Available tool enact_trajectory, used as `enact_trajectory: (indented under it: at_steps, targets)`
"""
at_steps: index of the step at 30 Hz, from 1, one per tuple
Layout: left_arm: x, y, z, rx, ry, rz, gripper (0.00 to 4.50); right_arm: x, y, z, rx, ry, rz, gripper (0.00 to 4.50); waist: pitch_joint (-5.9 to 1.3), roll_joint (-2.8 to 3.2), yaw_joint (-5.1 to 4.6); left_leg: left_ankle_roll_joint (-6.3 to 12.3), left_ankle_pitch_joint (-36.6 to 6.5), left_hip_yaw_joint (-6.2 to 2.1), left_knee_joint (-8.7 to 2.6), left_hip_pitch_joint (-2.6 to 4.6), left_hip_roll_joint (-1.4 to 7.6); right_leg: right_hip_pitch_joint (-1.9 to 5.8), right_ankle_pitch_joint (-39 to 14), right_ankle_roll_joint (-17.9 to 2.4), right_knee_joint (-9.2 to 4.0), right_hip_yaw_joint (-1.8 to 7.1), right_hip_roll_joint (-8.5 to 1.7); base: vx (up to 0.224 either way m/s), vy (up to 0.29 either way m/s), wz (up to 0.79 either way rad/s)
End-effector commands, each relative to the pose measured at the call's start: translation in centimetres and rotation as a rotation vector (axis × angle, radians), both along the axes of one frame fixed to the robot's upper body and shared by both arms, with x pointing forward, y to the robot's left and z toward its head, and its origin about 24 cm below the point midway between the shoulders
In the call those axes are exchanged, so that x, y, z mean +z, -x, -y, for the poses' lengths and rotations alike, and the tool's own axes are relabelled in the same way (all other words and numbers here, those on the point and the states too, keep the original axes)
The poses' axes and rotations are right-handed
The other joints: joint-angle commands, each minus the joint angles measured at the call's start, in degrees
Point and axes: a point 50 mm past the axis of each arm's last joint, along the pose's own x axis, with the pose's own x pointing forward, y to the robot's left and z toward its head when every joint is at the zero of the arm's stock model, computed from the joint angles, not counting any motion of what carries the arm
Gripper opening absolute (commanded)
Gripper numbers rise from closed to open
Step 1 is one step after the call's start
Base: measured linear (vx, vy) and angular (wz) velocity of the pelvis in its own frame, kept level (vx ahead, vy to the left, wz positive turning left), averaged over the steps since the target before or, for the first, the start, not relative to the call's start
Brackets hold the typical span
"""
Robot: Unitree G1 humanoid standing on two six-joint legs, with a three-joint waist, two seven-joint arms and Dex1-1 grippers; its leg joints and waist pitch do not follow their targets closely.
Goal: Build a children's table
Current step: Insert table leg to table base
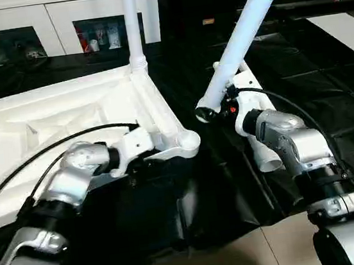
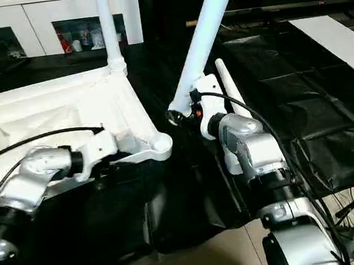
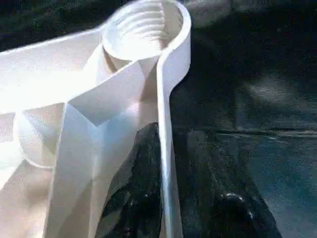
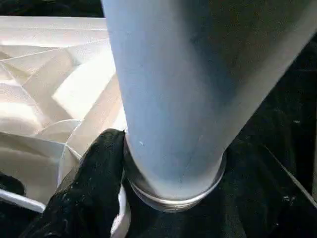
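Table top [image 1: 46, 116]: inverted, one leg [image 1: 132, 21] upright in far socket. Left gripper [image 3: 166, 198]: fingers [image 3: 133, 188] straddle rim. Right gripper [image 1: 222, 104]: fingers [image 4: 94, 183] clasp tilted leg [image 1: 242, 31] above near empty socket [image 1: 188, 142].

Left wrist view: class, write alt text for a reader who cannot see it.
A white table top lies upside down on black sheeting, its threaded round corner socket open. The left gripper's black fingers straddle its thin rim.

Home-like room; glass-door cabinet [image 1: 54, 25]
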Motion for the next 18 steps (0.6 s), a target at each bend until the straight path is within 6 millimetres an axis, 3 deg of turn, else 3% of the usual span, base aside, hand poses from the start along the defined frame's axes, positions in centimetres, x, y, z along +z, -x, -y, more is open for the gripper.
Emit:
enact_trajectory:
  at_steps: [1,3,5,6,7,8,14,18]
  targets:
    - [1.6,0.0,0.1,-0.027,0.055,0.025,1.41,0.8,0.2,0.0,0.03,0.0,0.021,2.64,-4.89,0.45,0.43,1.65,-7.27,1.28,-2.96,0.61,-0.76,4.48,-1.07,-15.51,-2.21,2.03,-1.26,0.0,0.0,0.0]
    - [3.8,-0.2,-0.2,-0.008,0.189,0.039,1.61,1.5,0.4,0.0,0.08,-0.015,0.025,2.64,-4.79,0.42,0.58,0.62,-8.62,1.3,-2.99,0.6,-0.65,4.41,-2.88,-15.23,-2.24,2.07,-1.26,0.0,0.0,0.0]
    - [4.6,-0.3,-0.2,0.002,0.247,0.041,1.75,1.7,0.6,0.0,0.099,-0.021,0.025,2.64,-4.69,0.45,0.74,0.07,-9.69,1.32,-2.96,0.66,-0.67,4.27,-3.96,-15.0,-2.26,2.08,-1.17,0.0,0.0,0.0]
    - [7.5,-0.7,0.3,0.015,0.464,0.055,1.83,2.2,1.2,-0.1,0.182,-0.025,0.022,2.64,-4.7,0.09,0.72,-0.07,-10.5,1.42,-2.9,0.72,-0.77,4.42,-4.9,-14.89,-2.25,2.07,-1.02,0.0,0.0,0.0]
    - [7.8,-0.7,0.4,0.013,0.483,0.055,1.94,2.3,1.2,-0.1,0.19,-0.025,0.022,2.64,-4.62,0.25,1.13,0.01,-11.1,1.45,-2.88,0.92,-0.63,4.08,-5.87,-15.05,-2.48,2.08,-1.14,0.0,0.0,0.0]
    - [9.9,-0.6,1.2,-0.015,0.636,0.046,2.05,2.5,1.7,-0.2,0.262,-0.018,0.018,2.64,-4.56,0.18,1.04,-0.24,-11.53,1.47,-2.88,0.81,-0.65,4.13,-6.37,-15.15,-2.3,2.04,-1.04,0.0,0.0,0.0]
    - [11.1,-0.6,2.9,-0.048,0.706,-0.005,2.53,3.1,3.2,-0.7,0.453,-0.011,0.019,2.64,-4.53,-0.28,1.47,0.61,-10.48,1.33,-2.59,0.24,-0.86,4.44,-8.57,-12.8,-2.67,1.92,-0.91,0.0,0.0,0.0]
    - [11.8,-0.4,4.2,-0.072,0.783,-0.069,2.87,3.5,4.3,-1.0,0.557,-0.001,0.023,2.64,-4.86,-0.22,1.73,0.73,-8.34,1.23,-2.34,0.18,-0.82,4.57,-6.23,-12.81,-2.32,1.9,-0.89,0.0,0.0,0.0]
